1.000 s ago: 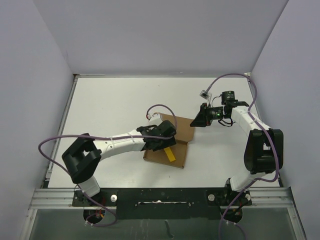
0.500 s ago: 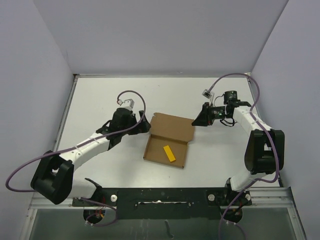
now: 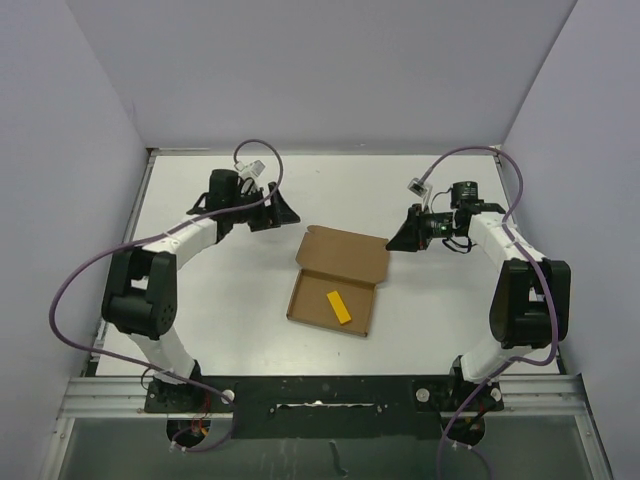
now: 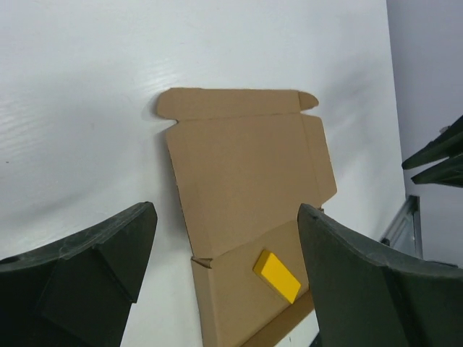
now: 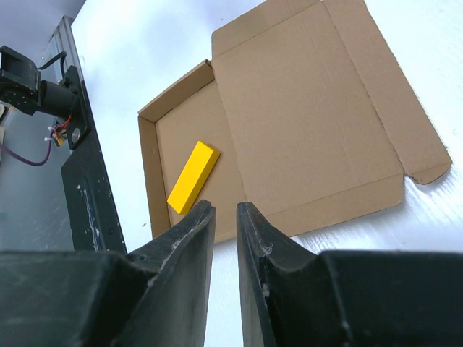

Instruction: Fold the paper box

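Note:
The brown paper box lies in the middle of the table. Its lid is open flat toward the back, and its shallow tray holds a small yellow bar. My left gripper hovers off the box's back left corner, apart from it. Its fingers are spread wide and open, with nothing held. The left wrist view shows the box and the yellow bar between the fingers. My right gripper is just off the lid's right edge and shut, with only a thin slit between the fingers. It holds nothing, and the box lies beyond it.
A metal rail runs along the near edge, also visible as the rail in the right wrist view. Grey walls close in the left, back and right sides. Purple cables loop off both arms.
My left arm has pulled off the box tray and swung to the back left, uncovering the tray and the yellow bar. The right arm has hardly moved.

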Controlling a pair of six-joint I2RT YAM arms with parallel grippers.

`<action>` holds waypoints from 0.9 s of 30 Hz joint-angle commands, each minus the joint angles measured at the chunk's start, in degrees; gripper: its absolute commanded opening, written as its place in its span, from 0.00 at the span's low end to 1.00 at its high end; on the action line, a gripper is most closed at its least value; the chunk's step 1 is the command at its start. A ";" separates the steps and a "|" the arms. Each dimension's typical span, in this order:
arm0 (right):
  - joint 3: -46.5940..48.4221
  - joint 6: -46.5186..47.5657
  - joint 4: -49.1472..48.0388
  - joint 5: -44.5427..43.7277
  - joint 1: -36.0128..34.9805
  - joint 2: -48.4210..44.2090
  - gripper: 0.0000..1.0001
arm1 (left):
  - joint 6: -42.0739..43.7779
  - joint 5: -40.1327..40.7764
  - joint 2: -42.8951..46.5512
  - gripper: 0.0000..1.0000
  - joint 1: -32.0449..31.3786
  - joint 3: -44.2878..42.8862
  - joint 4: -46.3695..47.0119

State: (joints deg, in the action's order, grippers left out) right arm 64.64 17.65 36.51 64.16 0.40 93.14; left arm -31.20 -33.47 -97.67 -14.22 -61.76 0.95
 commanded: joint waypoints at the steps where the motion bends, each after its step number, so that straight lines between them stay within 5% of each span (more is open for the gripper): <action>1: 0.66 0.63 -1.18 2.31 0.32 -1.74 0.21 | 7.32 -4.13 -6.68 0.77 -0.74 -11.05 -14.67; 11: 0.84 0.63 -1.00 2.48 0.25 -1.45 0.21 | 19.35 -0.46 -22.61 0.65 -4.61 -31.93 -37.02; 18: 0.79 0.46 -1.00 2.42 0.30 -1.46 0.21 | 22.15 -2.99 -29.84 0.39 -5.96 -40.59 -44.86; 27: 0.75 0.46 -1.09 2.46 0.25 -1.40 0.21 | 23.90 -2.24 -33.37 0.38 -6.65 -44.82 -48.87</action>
State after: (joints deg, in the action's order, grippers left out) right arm 64.64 17.63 36.51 64.34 0.40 93.14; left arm -9.54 -34.83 -128.73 -20.80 -102.45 -45.10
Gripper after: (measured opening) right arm 0.207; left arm 0.384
